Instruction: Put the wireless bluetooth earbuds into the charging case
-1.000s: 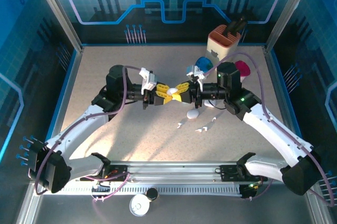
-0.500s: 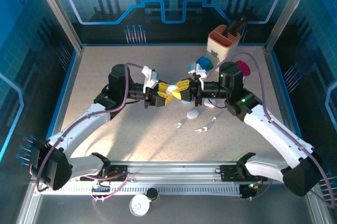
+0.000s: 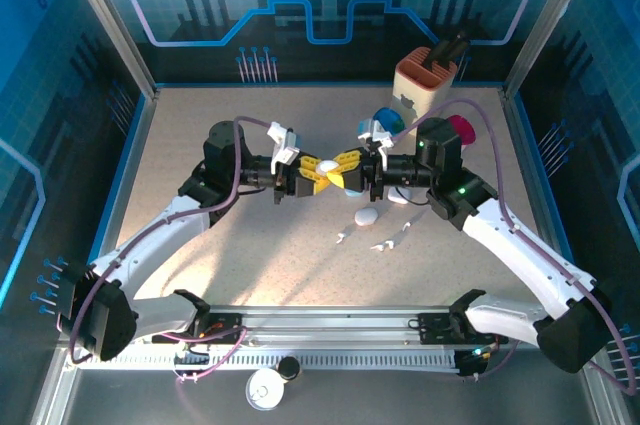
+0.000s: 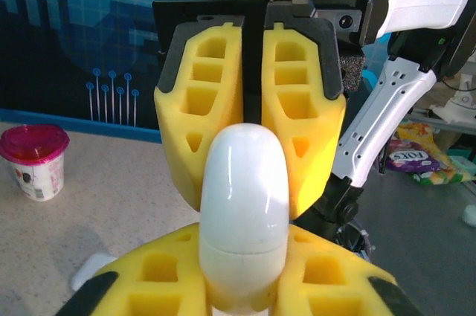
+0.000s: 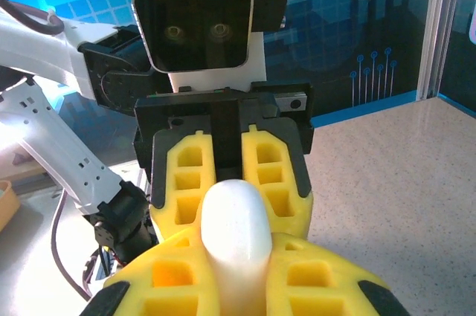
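The left claw [image 3: 314,175] and the right claw [image 3: 342,170] meet tip to tip above the middle of the table [image 3: 200,135], both lifted off its surface. Each is pinching one end of the same white case [image 3: 327,165], a smooth pebble shape. In each wrist view the case sits between that claw's own yellow foam fingers [image 4: 160,282], and the other claw faces it head-on. The earbuds [image 3: 381,245] lie loose on the table, nearer the arm bases than the right claw and well apart from both claws; they are small white stemmed pieces scattered close together. A second white case [image 3: 367,216] rests between the right claw and the earbuds. A blue case [image 3: 384,121] sits partly hidden under the right claw
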You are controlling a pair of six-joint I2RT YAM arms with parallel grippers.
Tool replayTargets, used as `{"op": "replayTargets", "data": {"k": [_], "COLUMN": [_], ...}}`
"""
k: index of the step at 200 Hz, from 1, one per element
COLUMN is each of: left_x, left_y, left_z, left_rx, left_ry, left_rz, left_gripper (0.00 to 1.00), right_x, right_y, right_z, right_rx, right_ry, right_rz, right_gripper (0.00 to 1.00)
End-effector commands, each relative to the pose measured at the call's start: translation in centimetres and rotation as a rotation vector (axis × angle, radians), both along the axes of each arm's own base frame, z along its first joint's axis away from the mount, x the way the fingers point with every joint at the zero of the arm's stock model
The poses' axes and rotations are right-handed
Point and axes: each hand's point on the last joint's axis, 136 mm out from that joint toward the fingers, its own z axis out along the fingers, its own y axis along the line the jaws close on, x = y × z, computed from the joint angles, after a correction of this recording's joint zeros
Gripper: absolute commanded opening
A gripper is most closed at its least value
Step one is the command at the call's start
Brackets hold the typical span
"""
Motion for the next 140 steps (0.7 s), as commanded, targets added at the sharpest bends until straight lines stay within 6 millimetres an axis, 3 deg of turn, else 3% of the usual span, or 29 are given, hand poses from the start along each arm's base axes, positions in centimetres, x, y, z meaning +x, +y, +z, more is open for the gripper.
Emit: {"op": "replayTargets", "data": {"k": [1,15,29,55,97,140], "left_x": [0.3,0.2,0.1,-0.1,0.1,0.7], "left_y": [-0.2,-0.1,-0.1,0.0,0.1,0.3], "left_z": [0.3,0.0,-0.3,-0.7,-1.4,-2.1], "left_rx": [-0.008,-0.002,0.003,0.01,0.021,0.019], "left_ry": [-0.027,-0.046,-0.07,-0.104,-0.112,-0.12], "left_rz": [0.003,0.003,0.005,0.004,0.02,0.047], "left_gripper": [0.05,0.0,0.0,0.0,0.0,0.0], "right_x": [-0.1,1.1,3.0,5.1,4.0,3.6], "right_y": [0.0,-0.5,-1.5,-3.0,-2.6,-4.3], "right_z": [0.6,0.8,1.0,0.4,1.7,2.8], "right_rx": [0.016,0.023,0.036,-0.014,0.044,0.104], "right_ry": [-0.008,-0.003,0.013,0.038,0.031,0.061], "right_rz": [-0.008,-0.092,-0.207,-0.334,-0.279,-0.311], "right_gripper": [0.21,0.4,0.49,0.53,0.59,0.65]}}
